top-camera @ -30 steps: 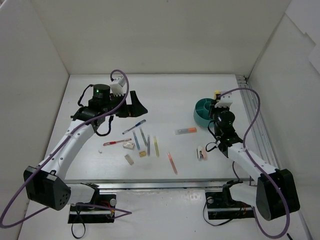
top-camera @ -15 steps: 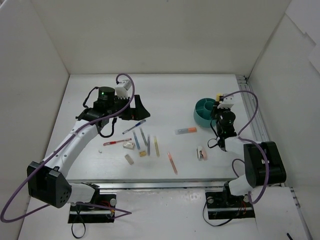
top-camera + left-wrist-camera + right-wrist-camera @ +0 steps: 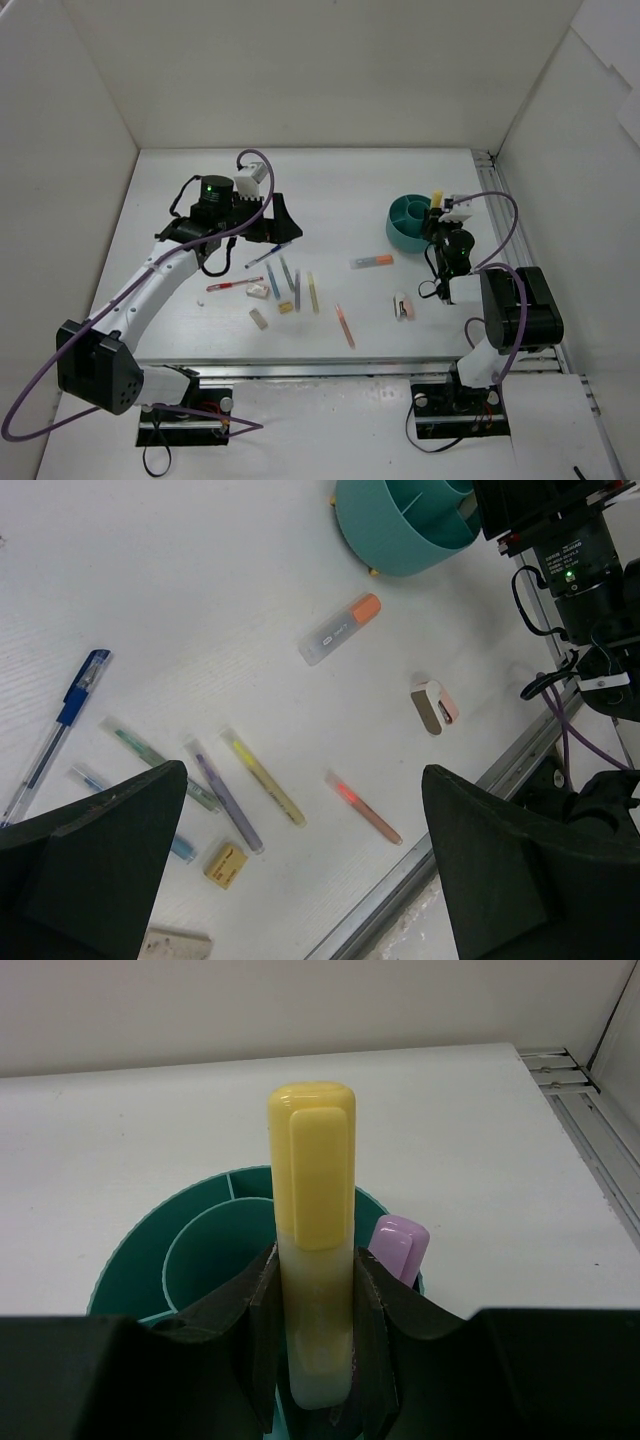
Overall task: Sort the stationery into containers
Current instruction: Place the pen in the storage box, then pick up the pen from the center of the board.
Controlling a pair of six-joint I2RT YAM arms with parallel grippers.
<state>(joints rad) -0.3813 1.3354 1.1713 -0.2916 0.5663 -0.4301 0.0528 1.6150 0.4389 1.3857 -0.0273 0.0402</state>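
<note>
The right gripper (image 3: 315, 1325) was clamped tight on a yellow plastic highlighter (image 3: 312, 1170), holding it upright with the cap on top. Right behind and below the gripper sat the round teal plastic organiser (image 3: 130, 1260), its inner dividers showing. A purple-capped marker (image 3: 398, 1245) poked up from it, just to the right of the gripper. The highlighter's lower end was hidden between the fingers, so I couldn't tell which compartment it was lined up over.

This looked like the risky part. If the tip came down on a divider wall instead of in a slot, the highlighter could lean and topple over the rim onto the table (image 3: 330, 190). If the gripper drifted right, it could knock the purple-capped marker. Opening up too high could make the highlighter bounce.

Over on the other side, the left gripper (image 3: 300, 880) hung wide open with nothing in it. Loose stationery lay under it, a blue plastic pen (image 3: 60, 725) off to its left and an orange-capped clear marker (image 3: 340, 630) ahead, each apart from the rest. A hasty descent there could scatter the thin markers lying close together.
</note>
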